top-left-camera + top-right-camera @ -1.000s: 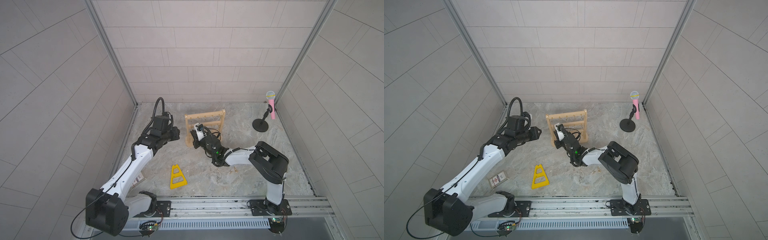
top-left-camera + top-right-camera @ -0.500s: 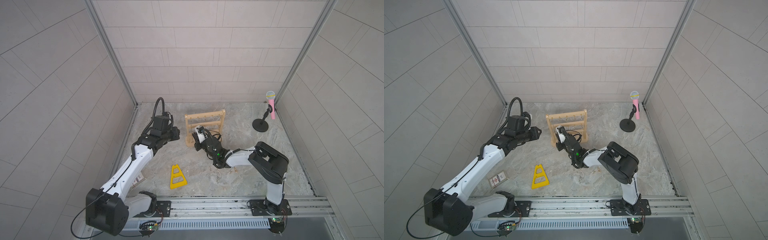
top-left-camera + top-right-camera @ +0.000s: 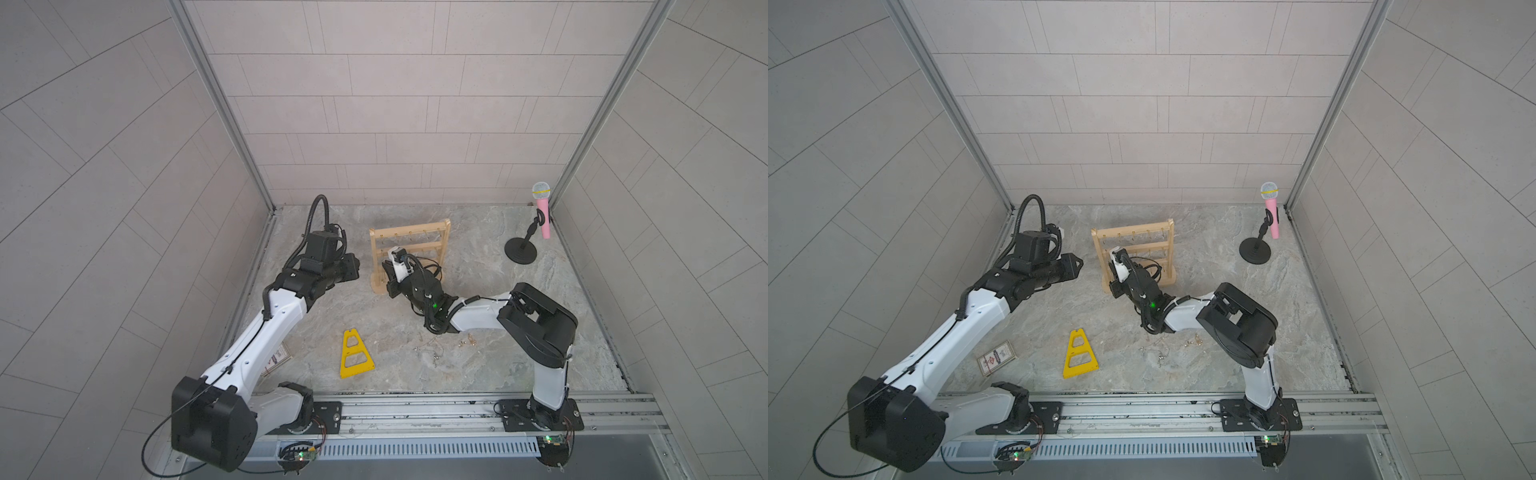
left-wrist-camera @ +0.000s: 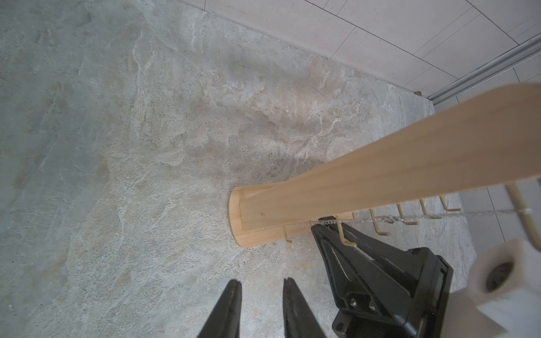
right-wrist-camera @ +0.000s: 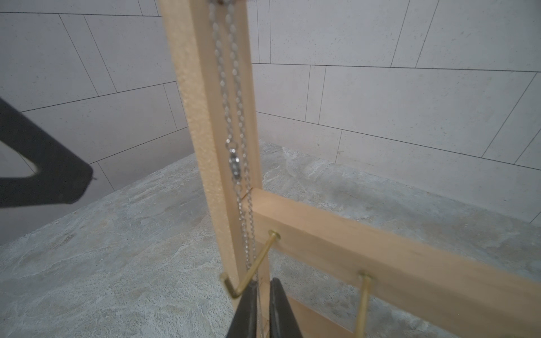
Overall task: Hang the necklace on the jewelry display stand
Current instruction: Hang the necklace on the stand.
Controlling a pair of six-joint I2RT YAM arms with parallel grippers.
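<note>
Not much changes this past second: our right gripper [image 5: 263,292] stays pinched on the silver necklace [image 5: 234,146], stretched taut along an upright of the jewelry display stand [image 3: 409,228] past a brass hook [image 5: 257,263], our left gripper [image 4: 261,281] hangs empty, jaws apart, so we're probably one release from done.

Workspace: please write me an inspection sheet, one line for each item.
surface: grey marbled stone tabletop.
job's things: pale wooden jewelry display stand upright; silver chain necklace stretched along its upright.
clutter: flat yellow triangular frame, pink microphone on black stand, printed card, loose small jewelry pieces.
grippers: right gripper shut on necklace by a brass hook; left gripper open, empty.
cables: black corrugated hose on left arm.
surroundings: pale tiled walls, metal front rail.
</note>
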